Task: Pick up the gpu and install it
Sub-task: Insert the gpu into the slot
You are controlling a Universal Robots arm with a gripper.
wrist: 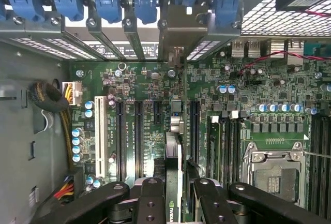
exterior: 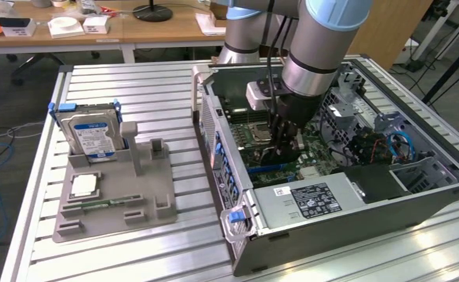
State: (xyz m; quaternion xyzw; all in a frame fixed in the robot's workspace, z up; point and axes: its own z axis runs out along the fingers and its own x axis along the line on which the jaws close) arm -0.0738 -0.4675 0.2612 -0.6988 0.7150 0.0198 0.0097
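Observation:
My gripper (exterior: 282, 151) reaches down into the open computer case (exterior: 417, 194), low over the green motherboard (exterior: 311, 150). In the wrist view the gripper (wrist: 178, 190) is shut on the gpu (wrist: 173, 154), which I see edge-on as a thin card between the black fingers (wrist: 151, 198). The card stands upright over an expansion slot. Its silver end bracket (wrist: 181, 27) sits against the case's rear slot openings, between the blue clips (wrist: 108, 1). Whether the card's edge is down in the slot is hidden.
On the exterior view's left, a grey holder tray (exterior: 147, 202) carries a hard drive (exterior: 92, 136), a square chip (exterior: 84, 185) and a small memory stick (exterior: 107, 203). Inside the case are the power supply (exterior: 311, 200), a CPU socket (wrist: 271, 175) and cable bundles (wrist: 51, 105).

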